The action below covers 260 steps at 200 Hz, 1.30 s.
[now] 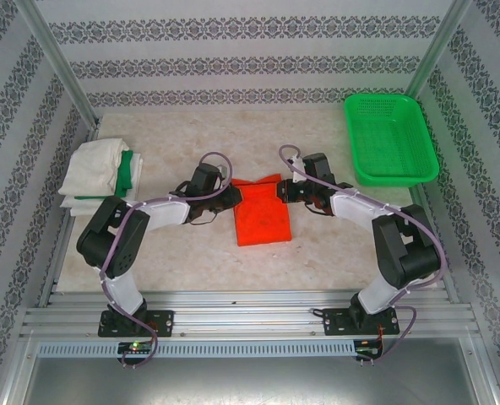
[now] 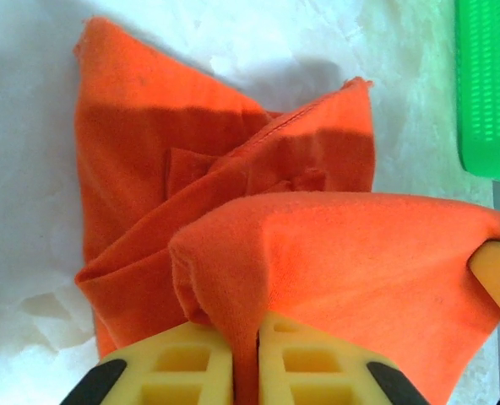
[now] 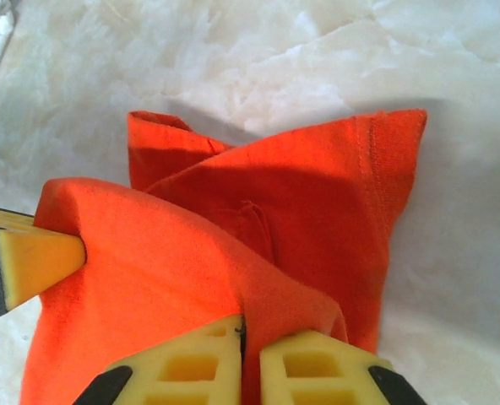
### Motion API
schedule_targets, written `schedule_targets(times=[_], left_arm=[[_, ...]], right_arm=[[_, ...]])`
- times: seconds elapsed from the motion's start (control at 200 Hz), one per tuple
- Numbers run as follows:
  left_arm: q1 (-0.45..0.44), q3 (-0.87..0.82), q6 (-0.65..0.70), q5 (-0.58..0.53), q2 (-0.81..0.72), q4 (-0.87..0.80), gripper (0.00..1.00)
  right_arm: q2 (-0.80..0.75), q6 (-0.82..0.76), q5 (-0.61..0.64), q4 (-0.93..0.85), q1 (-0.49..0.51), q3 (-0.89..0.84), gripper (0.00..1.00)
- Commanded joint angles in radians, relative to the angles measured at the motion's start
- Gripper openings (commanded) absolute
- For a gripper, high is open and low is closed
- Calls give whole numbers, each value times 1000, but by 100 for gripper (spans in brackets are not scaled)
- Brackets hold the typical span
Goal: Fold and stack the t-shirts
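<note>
Grips orange-red t-shirt [image 1: 263,221] at middle of table [image 1: 317,253] from both sides. Clamps a raised fold of its far left corner in left gripper [image 2: 258,337], jaws pressed together on the cloth. Clamps the far right corner the same way in right gripper [image 3: 248,337]. Lies partly folded, near half flat on the marbled top. Sits well apart from off-white and green t-shirts [image 1: 98,169] stacked at far left and from green basket [image 1: 391,139] at far right.
</note>
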Motion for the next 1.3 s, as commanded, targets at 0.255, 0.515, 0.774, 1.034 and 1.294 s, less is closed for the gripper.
schedule_targets(times=[0.255, 0.515, 0.774, 1.034, 1.294], left_arm=[[12, -98, 17, -133, -100, 5, 60], [124, -36, -49, -82, -22, 10, 70], [162, 41, -89, -5, 90, 24, 64], [162, 140, -76, 77, 180, -2, 48], [162, 215, -55, 126, 256, -38, 34]], right_arm=[[-76, -290, 49, 2, 14, -20, 55], [17, -729, -121, -154, 50, 184, 55], [233, -1215, -85, -578, 90, 469, 55], [428, -1262, -60, -693, 108, 660, 53], [475, -1298, -114, -807, 113, 727, 42]])
